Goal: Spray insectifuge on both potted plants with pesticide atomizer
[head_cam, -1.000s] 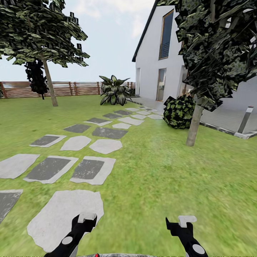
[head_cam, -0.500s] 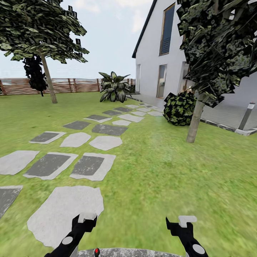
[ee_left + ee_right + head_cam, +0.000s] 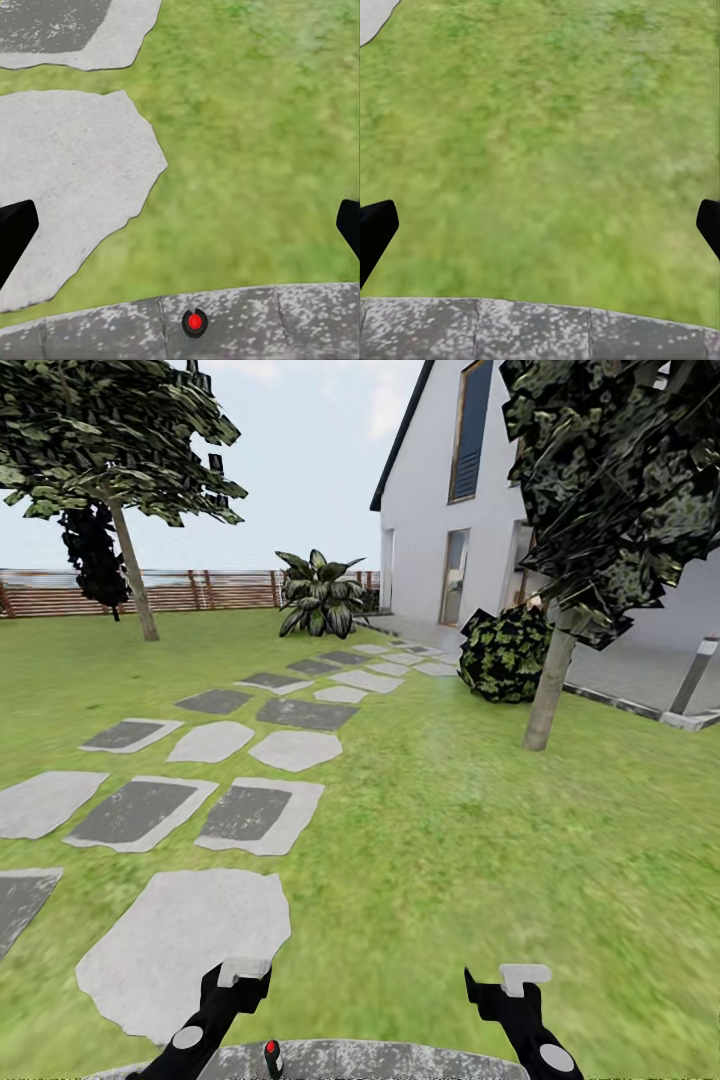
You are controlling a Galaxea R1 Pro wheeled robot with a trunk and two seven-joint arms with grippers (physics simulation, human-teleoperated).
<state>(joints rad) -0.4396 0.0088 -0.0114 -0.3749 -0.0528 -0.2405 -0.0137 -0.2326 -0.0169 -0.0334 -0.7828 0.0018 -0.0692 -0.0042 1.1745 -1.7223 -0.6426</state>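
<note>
The whole view is sliding: between the earlier looks and now the grey speckled paving edge (image 3: pixel 340 1058) has crept in under the robot's front, and the wooden slat fence (image 3: pixel 200 590) and white gabled house (image 3: pixel 440 530) have risen a touch, so the camera is moving with the robot, not the things. The green lawn (image 3: pixel 450 840) runs ahead, with pale and dark stepping stones (image 3: pixel 250 815) leading towards a striped spiky agave (image 3: pixel 320 603) and a round dark bush (image 3: pixel 505 653) beside a thin-trunked tree (image 3: pixel 550 690). The left end effector (image 3: pixel 180 225) hangs empty, fingers spread wide; the right end effector (image 3: pixel 540 225) likewise, wide apart and holding nothing. A small black bottle with a red top, likely the atomizer, stands on the paving edge, with no small potted rosettes anywhere here, so I'd say the pickup has not yet begun.
</note>
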